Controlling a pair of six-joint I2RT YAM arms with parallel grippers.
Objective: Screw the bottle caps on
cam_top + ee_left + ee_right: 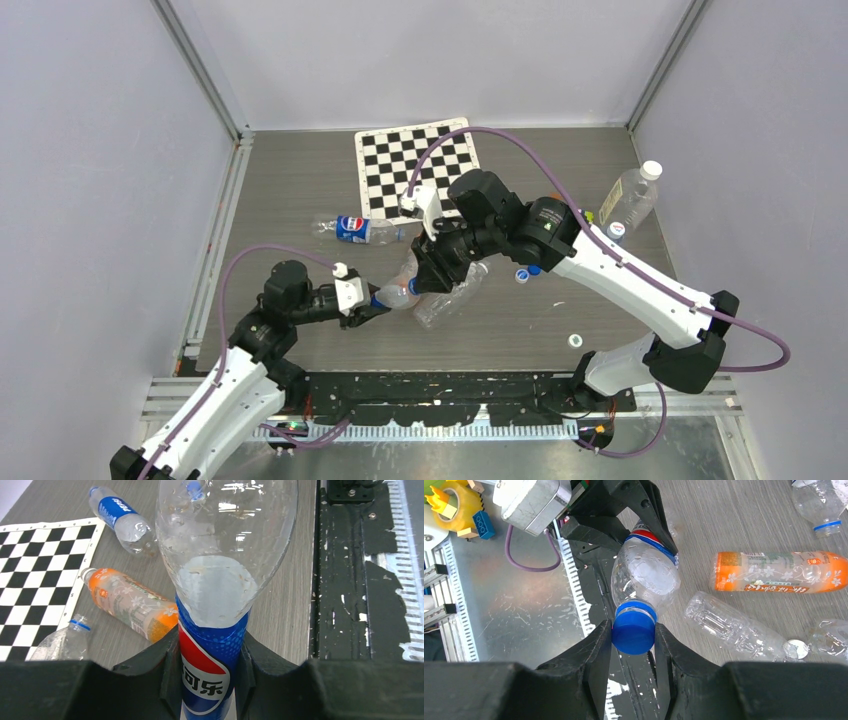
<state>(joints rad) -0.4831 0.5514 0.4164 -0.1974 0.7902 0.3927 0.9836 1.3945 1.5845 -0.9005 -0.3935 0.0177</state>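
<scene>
Where the grey wood-grain counter (290, 200) meets pale matte walls (430, 50), a flat checkerboard sheet (415, 152) lies at the far side. The left pincer (211, 652) is clamped on the clear, rounded bottle (644, 575) at its blue label. The right pincer (634, 636) is clamped on the smooth round blue cap (634, 632) at the bottle's neck, near the centre.

Held bottle (220, 555), the one with the blue cap (634, 632): its blue label (207, 665) carries the dark Chinese characters 可乐 on a red, white and blue wave emblem.
Lying bottle (122, 522), at 11 o'clock from the held bottle: a white word runs along its blue band, likely "pepsi", blurred.
Lying bottle, seen from above: a round red, white and blue emblem on the band.
Orange bottle (130, 605), at 9 o'clock: white flowers and small print, too small to read.
</scene>
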